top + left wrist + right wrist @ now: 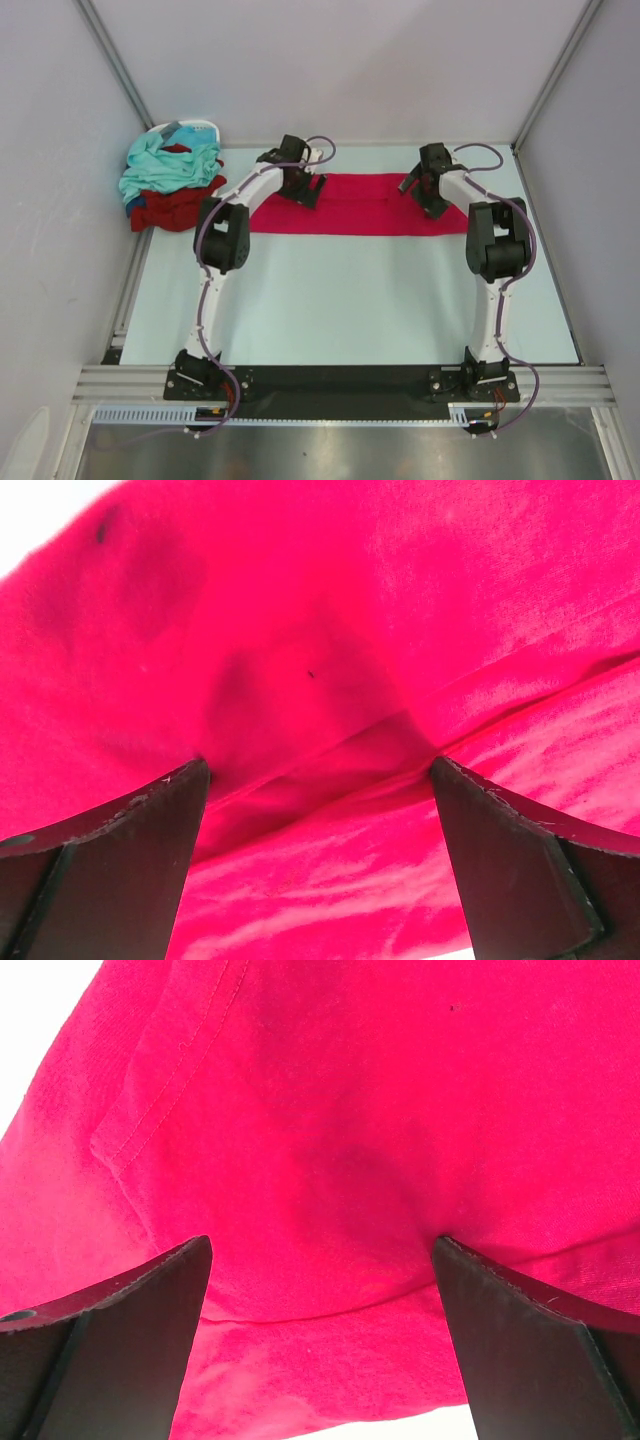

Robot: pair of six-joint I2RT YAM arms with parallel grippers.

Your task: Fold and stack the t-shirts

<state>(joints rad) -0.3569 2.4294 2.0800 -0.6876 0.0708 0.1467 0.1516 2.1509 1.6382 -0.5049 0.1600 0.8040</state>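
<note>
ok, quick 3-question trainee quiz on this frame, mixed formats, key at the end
1. True or false: the left fingers and right fingers are shut on the crimson-pink t-shirt.
2. Where is the pile of crumpled shirts? A) at the far-left corner of the table B) between the arm bases C) under the right arm.
3. Which colour lies on top of that pile?

Key: 1 false, both pairs stand open over it. 2 A. 3 light teal.
</note>
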